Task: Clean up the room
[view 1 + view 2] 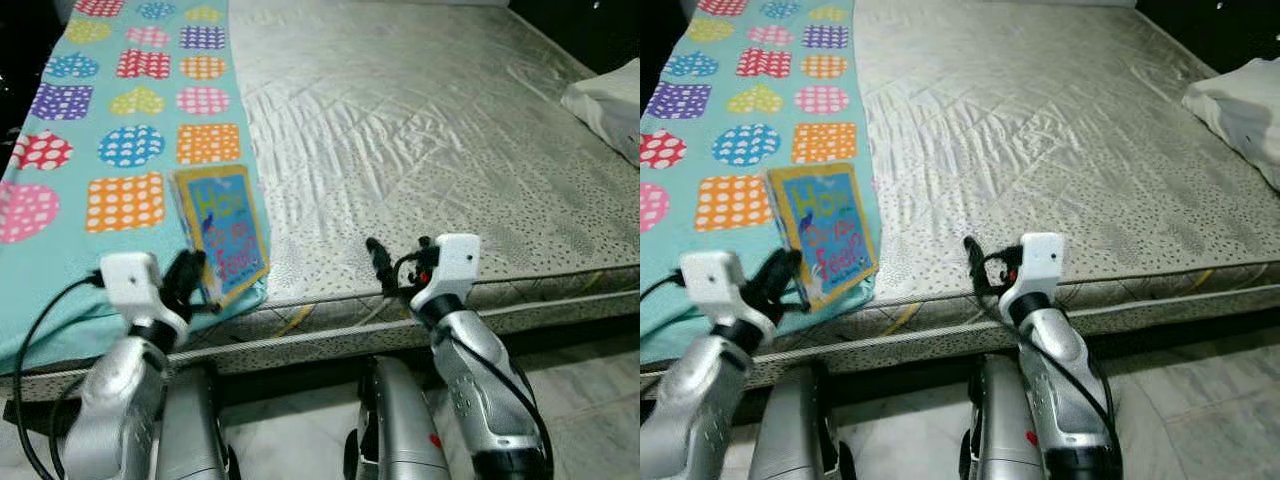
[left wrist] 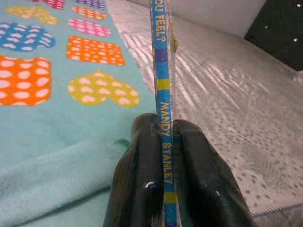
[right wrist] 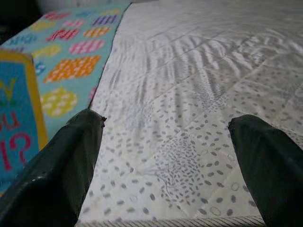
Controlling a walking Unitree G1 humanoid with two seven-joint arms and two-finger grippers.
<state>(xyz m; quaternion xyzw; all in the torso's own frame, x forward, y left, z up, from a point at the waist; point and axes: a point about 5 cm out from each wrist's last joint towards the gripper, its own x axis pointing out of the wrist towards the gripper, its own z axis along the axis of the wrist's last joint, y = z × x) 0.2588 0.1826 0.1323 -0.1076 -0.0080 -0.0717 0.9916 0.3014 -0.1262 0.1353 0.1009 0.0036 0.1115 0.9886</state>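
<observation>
A thin blue picture book (image 1: 224, 230) with a yellow border stands upright over the near edge of the bed, at the turquoise blanket's (image 1: 130, 150) right side. My left gripper (image 1: 188, 270) is shut on its lower edge; in the left wrist view both black fingers (image 2: 142, 179) press the book's spine (image 2: 163, 109). My right gripper (image 1: 385, 268) hovers open at the mattress's (image 1: 420, 130) near edge, right of the book, holding nothing. In the right wrist view its fingers (image 3: 61, 170) stand wide apart over the dotted mattress (image 3: 175, 123), with the book's cover (image 3: 16, 113) off to one side.
The turquoise blanket with coloured dotted shapes covers the bed's left side. A white pillow (image 1: 610, 105) lies at the far right. Grey tiled floor (image 1: 590, 400) runs along the bed's near edge.
</observation>
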